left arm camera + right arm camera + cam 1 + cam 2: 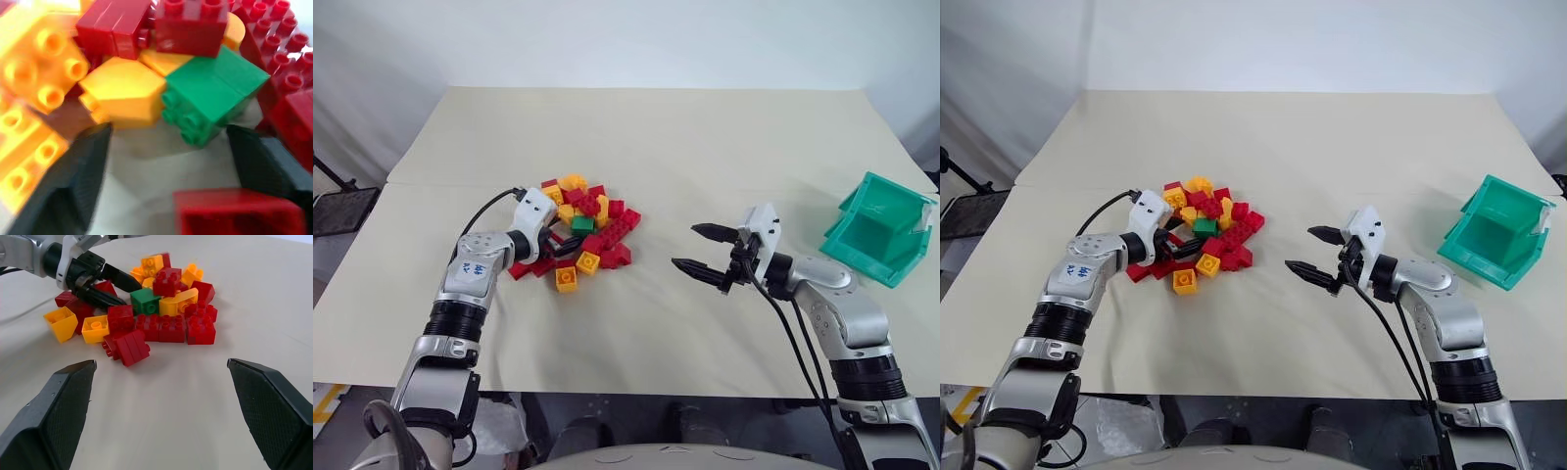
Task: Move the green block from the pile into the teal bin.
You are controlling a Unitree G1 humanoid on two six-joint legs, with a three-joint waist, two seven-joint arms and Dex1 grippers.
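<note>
Cream tabletop (705, 147): my left tool (110, 289), jaws apart and empty, flanks the green block (582, 224); I should centre before pinching. Right tool (705, 250) wide, empty.

A single dark-green studded block (582, 223) sits among a pile (578, 230) of glossy red and yellow-orange studded bricks on a plain cream-beige table (705, 147). The bin (878, 226) is solid teal-green. Both grippers, left (115, 287) and right (702, 250), have matte black fingers on white and silver-grey arms.
</note>
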